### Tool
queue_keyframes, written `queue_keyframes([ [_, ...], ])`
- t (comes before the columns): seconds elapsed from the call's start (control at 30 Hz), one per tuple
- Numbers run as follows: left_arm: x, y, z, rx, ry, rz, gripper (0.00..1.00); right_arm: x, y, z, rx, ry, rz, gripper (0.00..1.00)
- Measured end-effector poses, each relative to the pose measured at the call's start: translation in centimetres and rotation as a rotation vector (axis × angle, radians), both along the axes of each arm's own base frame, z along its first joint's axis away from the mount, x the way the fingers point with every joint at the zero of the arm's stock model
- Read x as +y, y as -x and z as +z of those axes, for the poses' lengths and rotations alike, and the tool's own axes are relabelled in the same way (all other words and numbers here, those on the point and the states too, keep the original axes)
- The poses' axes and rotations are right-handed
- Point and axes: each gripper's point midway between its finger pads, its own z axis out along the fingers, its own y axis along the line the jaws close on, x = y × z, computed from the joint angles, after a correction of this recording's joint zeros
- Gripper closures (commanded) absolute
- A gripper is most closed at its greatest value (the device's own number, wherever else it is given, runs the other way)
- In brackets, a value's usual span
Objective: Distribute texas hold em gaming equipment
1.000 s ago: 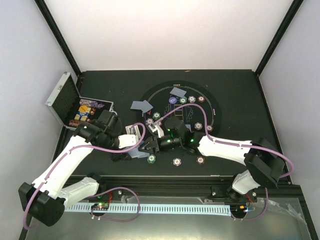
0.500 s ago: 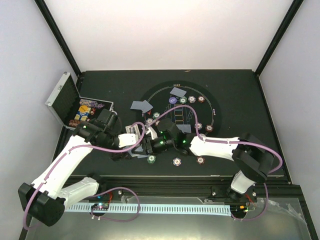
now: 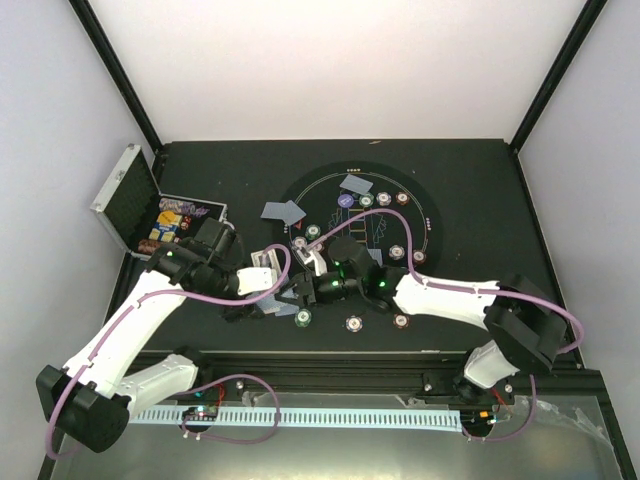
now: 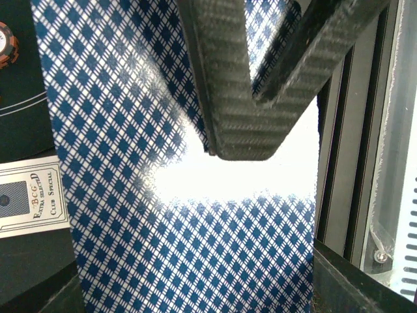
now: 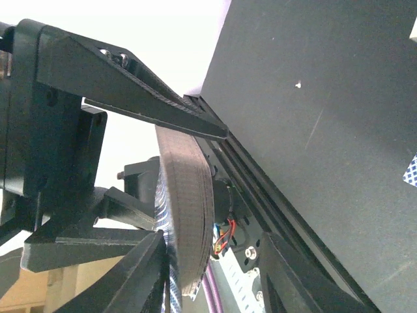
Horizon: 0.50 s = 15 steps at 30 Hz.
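Observation:
My left gripper (image 3: 266,287) is shut on a deck of blue-backed playing cards (image 4: 163,248) just off the mat's near left side. In the right wrist view the deck (image 5: 187,208) shows edge-on. My right gripper (image 3: 298,296) faces it with jaws open astride the deck's end. One finger (image 5: 130,277) lies against the patterned face and the other finger (image 5: 306,280) stands apart. Striped poker chips (image 3: 302,319) ring the round mat (image 3: 432,222). Dealt cards (image 3: 355,185) lie at its far side. More cards (image 3: 283,212) lie at its left, by a red triangle marker (image 3: 297,229).
The silver studded case (image 3: 128,198) stands open at the far left with chips in its tray. A loose printed card (image 4: 29,195) and a red-brown chip (image 4: 5,42) lie on the table under the left gripper. The table's front rail (image 4: 339,163) runs close behind the left gripper.
The right gripper pushed left into the deck half a second ago and has drawn back a little to the right. The left arm has held still with the deck.

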Motion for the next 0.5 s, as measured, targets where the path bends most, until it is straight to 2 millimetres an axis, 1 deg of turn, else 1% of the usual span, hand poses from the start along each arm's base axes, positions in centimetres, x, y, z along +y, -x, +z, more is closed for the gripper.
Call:
queue_keyframes([
  [0.1, 0.0, 0.0, 0.0, 0.0, 0.0, 0.0, 0.99, -0.3, -0.1, 0.3, -0.015, 0.003, -0.008, 0.65],
  [0.2, 0.0, 0.0, 0.0, 0.0, 0.0, 0.0, 0.98, -0.5, -0.1, 0.4, -0.027, 0.005, -0.01, 0.72],
  [0.4, 0.0, 0.0, -0.1, 0.006, -0.002, 0.0, 0.98, -1.2, -0.2, 0.9, -0.05, 0.023, -0.027, 0.74],
  [0.5, 0.0, 0.0, -0.1, 0.006, -0.002, -0.001, 0.98, -1.6, -0.3, 0.9, -0.063, 0.038, -0.036, 0.78],
])
